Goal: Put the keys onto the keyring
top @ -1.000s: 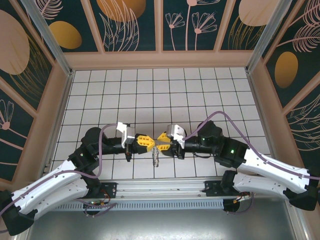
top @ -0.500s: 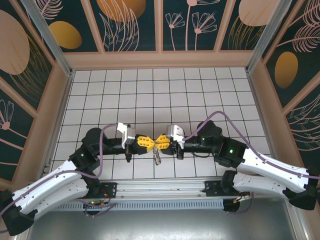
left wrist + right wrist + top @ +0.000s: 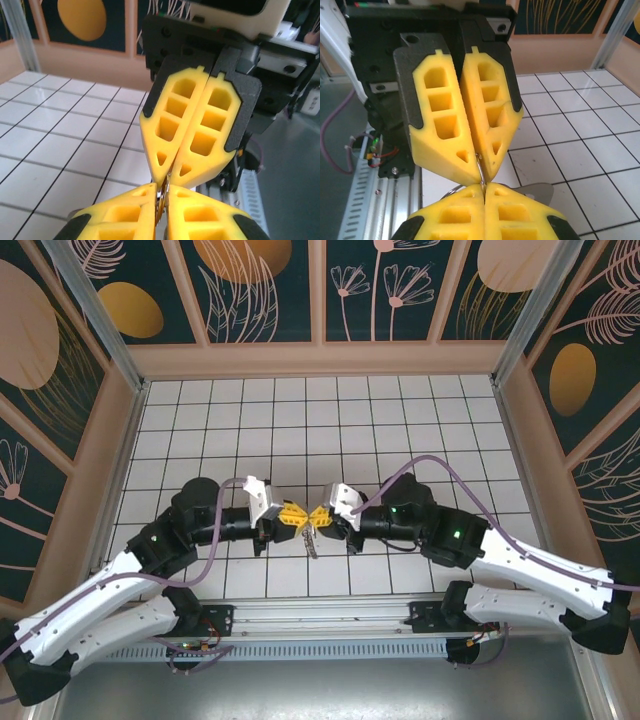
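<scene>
Both arms have pushed a bit further out over the white tiled floor (image 3: 400,430) since a second ago, and both wrists have turned. The right gripper (image 3: 322,516) had a gap between its fingers then, and now it has closed up tight. From above, it meets the left gripper (image 3: 293,514) tip to tip. The key (image 3: 312,541) hangs just under the spot where they touch, up off the tiles (it hung a little lower before).

From the left wrist, the left gripper (image 3: 161,194) sits at the bottom. Its fingers are almost together, with just a thin slit between them. The keyring (image 3: 160,205) is nipped in that slit. The right gripper (image 3: 167,175) comes down from above with its fingers pressed flat together, and its tips are right at the ring.

From the right wrist, the right gripper (image 3: 484,189) is squeezed closed. The thin wire of the keyring (image 3: 481,166) runs from its tips up into the tips of the left gripper (image 3: 480,175). The flat grey key (image 3: 536,190) pokes out underneath.

So both grippers now pinch the same little ring. I think that gets them ready to work the key round the wire. I cannot tell if the key is all the way on yet.
</scene>
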{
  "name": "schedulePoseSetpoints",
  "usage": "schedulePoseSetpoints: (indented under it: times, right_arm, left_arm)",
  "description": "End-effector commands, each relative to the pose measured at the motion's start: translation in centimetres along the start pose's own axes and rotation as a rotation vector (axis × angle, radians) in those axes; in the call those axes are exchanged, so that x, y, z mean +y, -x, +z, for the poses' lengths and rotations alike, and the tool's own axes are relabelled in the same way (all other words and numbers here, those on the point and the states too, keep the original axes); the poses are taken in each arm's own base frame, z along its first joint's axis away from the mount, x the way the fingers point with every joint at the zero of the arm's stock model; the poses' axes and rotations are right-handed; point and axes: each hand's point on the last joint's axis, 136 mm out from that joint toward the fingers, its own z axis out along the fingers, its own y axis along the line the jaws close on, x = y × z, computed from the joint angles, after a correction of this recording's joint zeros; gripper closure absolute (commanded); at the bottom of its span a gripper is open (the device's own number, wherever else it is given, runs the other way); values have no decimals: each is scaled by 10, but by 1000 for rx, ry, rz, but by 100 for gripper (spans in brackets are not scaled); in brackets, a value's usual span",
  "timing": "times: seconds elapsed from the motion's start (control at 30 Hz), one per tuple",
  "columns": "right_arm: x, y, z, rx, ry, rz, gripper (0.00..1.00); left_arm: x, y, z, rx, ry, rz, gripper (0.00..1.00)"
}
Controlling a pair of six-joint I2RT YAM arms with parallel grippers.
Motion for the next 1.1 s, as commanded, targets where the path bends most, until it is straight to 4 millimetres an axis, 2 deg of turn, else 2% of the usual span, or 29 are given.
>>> schedulePoseSetpoints:
  times: [0.0, 0.1, 0.2, 0.33, 0.43, 0.53, 0.6, 0.8, 1.07]
  right_arm:
    - [-12, 2, 1, 43, -59, -40, 100]
    - [-11, 4, 3, 45, -60, -50, 100]
    - [-10, 5, 6, 48, -67, -54, 100]
    - [-10, -2, 16, 93, -87, -65, 100]
    - [-8, -2, 17, 90, -79, -61, 100]
    - [-4, -1, 13, 63, -64, -45, 81]
    - [0, 0, 11, 44, -45, -33, 77]
    - [10, 1, 9, 4, 8, -8, 77]
    - [19, 16, 1, -88, 59, -15, 78]
  left_arm:
    - [0, -10, -4, 104, 16, 21, 86]
    - [3, -13, -3, 134, 27, 13, 88]
    - [6, -17, 0, 154, 32, 4, 100]
    - [5, -23, 5, 169, 11, -6, 100]
    - [2, -17, 5, 120, -3, 4, 100]
    - [-4, -2, -2, 19, -12, 27, 100]
    - [-6, 5, -6, -27, -5, 38, 100]
    - [-17, 21, -14, -129, -47, 62, 100]
    - [-25, 22, -17, -173, -88, 70, 100]
